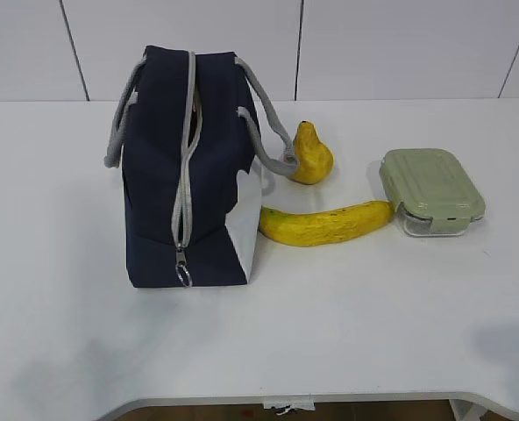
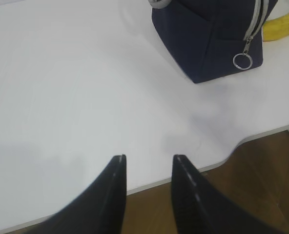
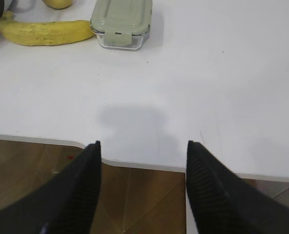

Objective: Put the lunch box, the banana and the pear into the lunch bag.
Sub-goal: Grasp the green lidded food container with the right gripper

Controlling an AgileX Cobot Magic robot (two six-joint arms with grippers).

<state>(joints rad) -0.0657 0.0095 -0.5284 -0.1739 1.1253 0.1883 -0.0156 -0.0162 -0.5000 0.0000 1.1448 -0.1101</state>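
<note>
Navy fabric lunch bag (image 1: 185, 167) stands on the white table (image 1: 347, 324), zipper open, nothing packed yet. Banana (image 1: 325, 223) lies just right of the bag, touching its white panel; lunch box (image 1: 431, 190) at the banana's far tip, lid on; pear (image 1: 310, 155) behind, by a handle. Left gripper (image 2: 148, 161) narrowly parted, right gripper (image 3: 142, 146) wider, both empty near the table edge. All steps left.

Right gripper (image 3: 143, 148) open and empty above the table (image 3: 222, 87) edge, banana (image 3: 44, 32) touched the lunch box (image 3: 121, 22), pear (image 3: 59, 3) stood behind them.
</note>
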